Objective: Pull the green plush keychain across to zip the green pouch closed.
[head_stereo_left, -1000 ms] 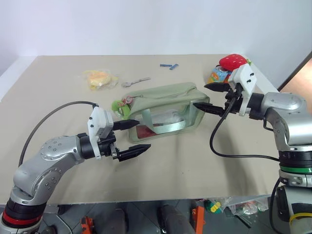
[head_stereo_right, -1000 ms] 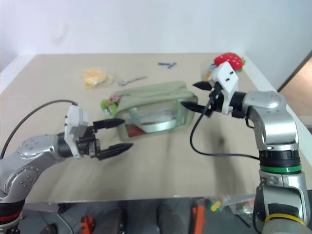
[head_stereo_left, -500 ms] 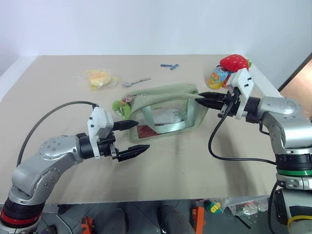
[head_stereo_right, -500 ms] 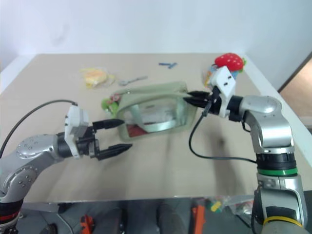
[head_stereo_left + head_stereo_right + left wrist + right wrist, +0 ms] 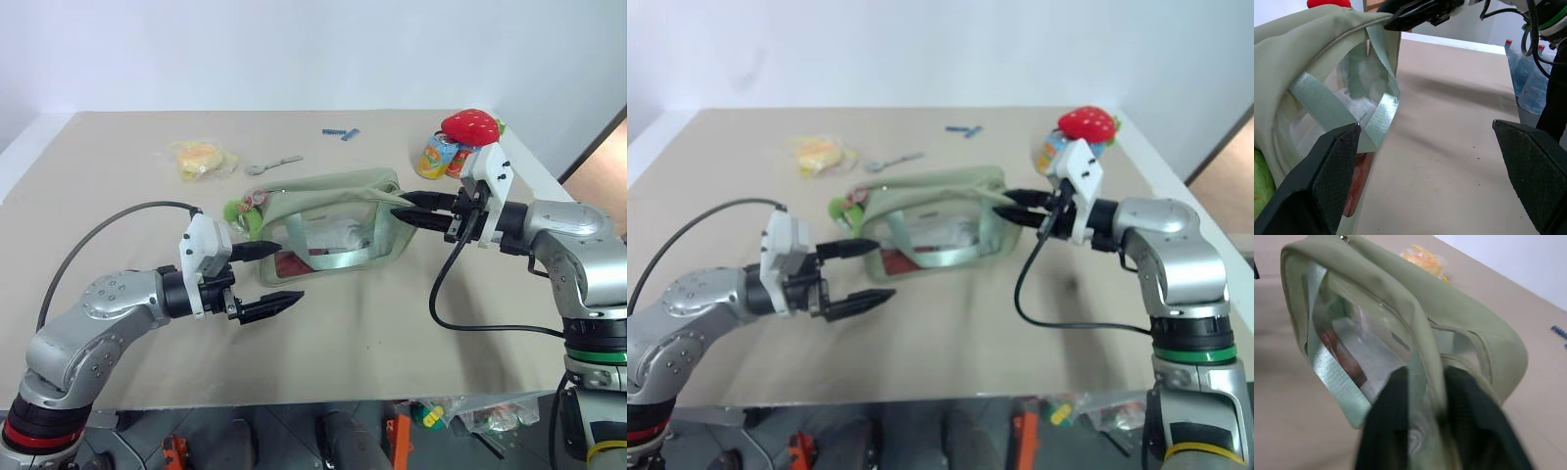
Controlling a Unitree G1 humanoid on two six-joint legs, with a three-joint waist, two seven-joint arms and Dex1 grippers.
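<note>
Black fingers of my right claw (image 5: 409,208) stand a little apart at the right end of the green pouch (image 5: 338,225), and in the right wrist view a fold of the pouch's end fabric runs between them, so I have that end pinched. My left claw (image 5: 271,273) points across toward the pouch's left end with its fingers spread wide and nothing in them; the upper finger (image 5: 257,250) lies against the clear front window near the strap, the lower one hangs free over the worktop (image 5: 372,333). The pouch lies on its side in the middle of the worktop, its zipper running along the top edge. The green plush keychain (image 5: 239,211) sits at the pouch's left end, just behind my left claw, with its pinkish clasp beside it. Farther back lie a yellow wrapped packet (image 5: 201,159), a spoon (image 5: 272,164) and a small blue piece (image 5: 339,132). Behind my right claw stand two drink cans (image 5: 434,155) and a red plush strawberry (image 5: 468,124).
</note>
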